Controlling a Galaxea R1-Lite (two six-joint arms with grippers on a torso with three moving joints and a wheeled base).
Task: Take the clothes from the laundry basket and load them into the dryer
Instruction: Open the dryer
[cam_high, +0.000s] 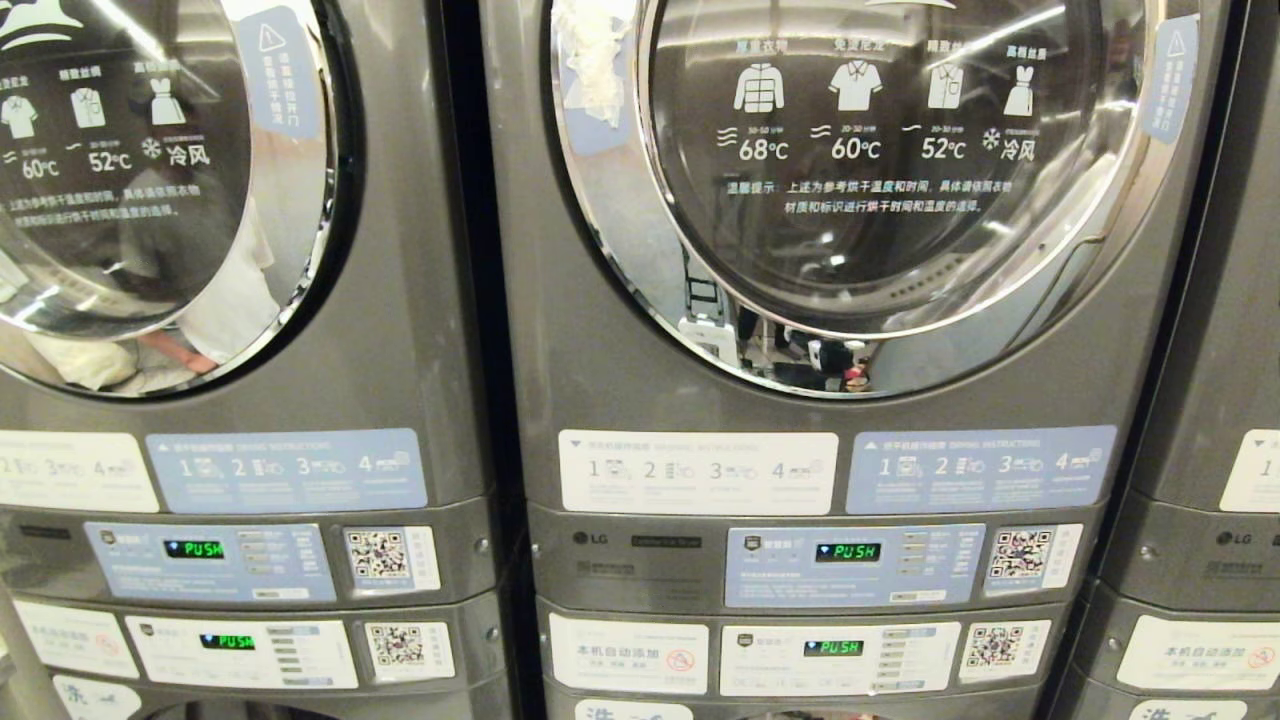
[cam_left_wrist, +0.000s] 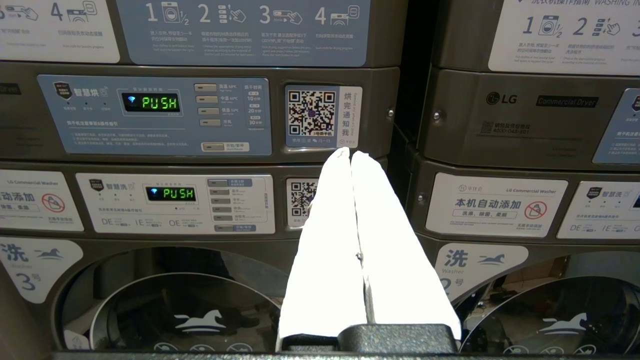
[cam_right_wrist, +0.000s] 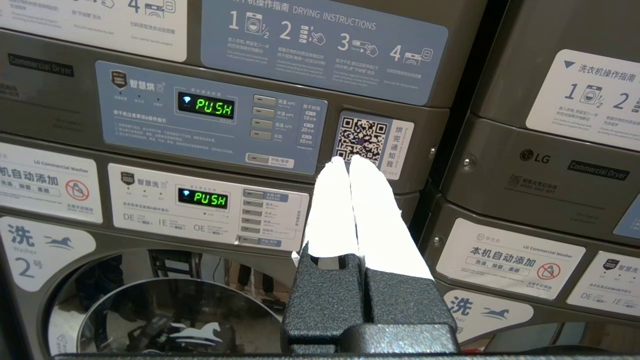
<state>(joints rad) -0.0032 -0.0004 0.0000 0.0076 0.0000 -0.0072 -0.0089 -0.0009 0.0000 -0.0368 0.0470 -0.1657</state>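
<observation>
Head view, dryer (cam_high: 820, 300): a grey stacked machine fills the middle of the view; its round chrome-ringed door (cam_high: 880, 170) is closed, with white garment icons and temperatures printed on the glass.
Head view, control panel (cam_high: 855, 565): below the door, its small display reads PUSH in green; a QR code label (cam_high: 1020, 555) sits just beside it.
Head view, neighbours: another closed round door (cam_high: 150, 180) shows on the machine to the left, and the edge of a third machine (cam_high: 1200, 400) shows at the right.
Head view, arms: neither arm shows here, and no basket or clothes show either.
Left wrist view, left end effector (cam_left_wrist: 350, 154): its two white fingers (cam_left_wrist: 325, 250) are pressed together at the tips, pinching nothing, pointed toward the QR code sticker (cam_left_wrist: 312, 114) on a dryer panel.
Left wrist view, surroundings: a washer door (cam_left_wrist: 175, 310) lies below two panels that both read PUSH.
Right wrist view, right end effector (cam_right_wrist: 349, 161): the white fingers (cam_right_wrist: 380, 225) are pressed together and empty, tips before a QR sticker (cam_right_wrist: 362, 139) of the middle dryer's panel.
Right wrist view, surroundings: the blue drying instructions label (cam_right_wrist: 325, 40) is above, a washer window (cam_right_wrist: 160, 310) below.
Task's clothes: not seen in any of the three views.
</observation>
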